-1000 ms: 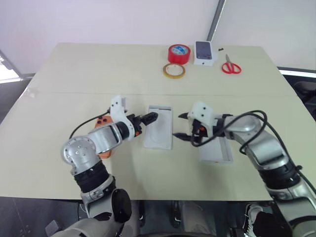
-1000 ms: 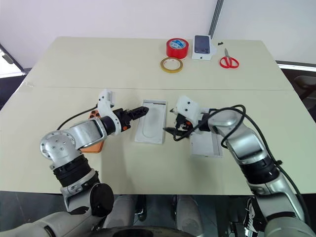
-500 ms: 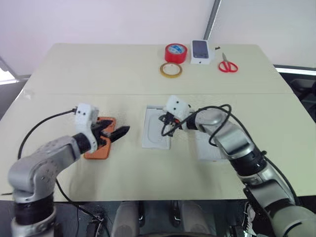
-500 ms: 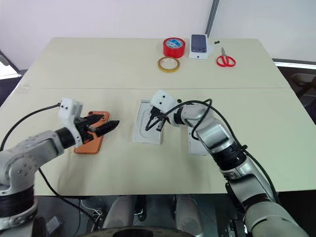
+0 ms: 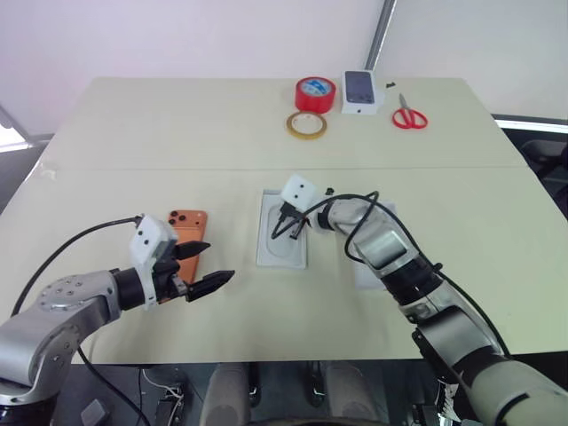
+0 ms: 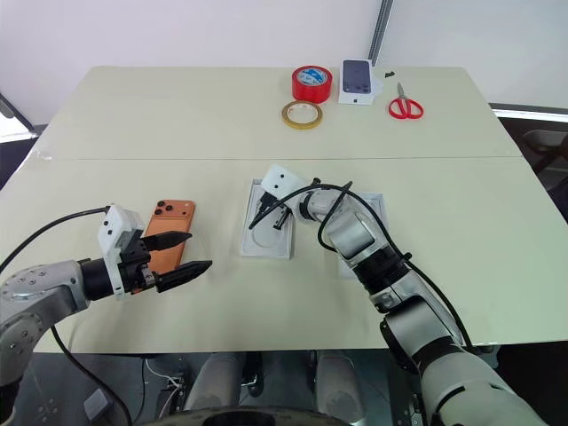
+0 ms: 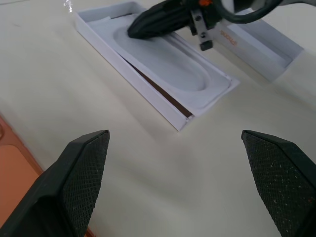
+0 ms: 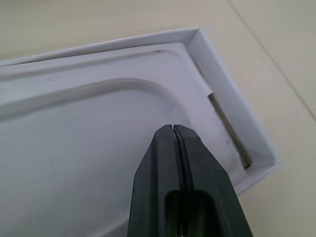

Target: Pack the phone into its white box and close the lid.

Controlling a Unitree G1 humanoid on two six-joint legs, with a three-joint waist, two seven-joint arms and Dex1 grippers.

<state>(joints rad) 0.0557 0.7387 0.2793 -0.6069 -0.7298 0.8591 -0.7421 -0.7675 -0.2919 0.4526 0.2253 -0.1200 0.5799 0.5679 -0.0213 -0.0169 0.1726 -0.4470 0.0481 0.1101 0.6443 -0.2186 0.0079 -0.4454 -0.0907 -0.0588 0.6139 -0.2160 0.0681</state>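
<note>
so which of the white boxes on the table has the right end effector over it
The white box at the table's middle, holding the insert with the oval recess. The shut right end effector is over that recess. The lid and the small far box have none.

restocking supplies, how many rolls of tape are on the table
2. The red roll of tape stands at the table's far edge beside the small white box with the phone picture. The yellowish tape ring lies flat just in front of the red roll, nearer the robot.
</note>
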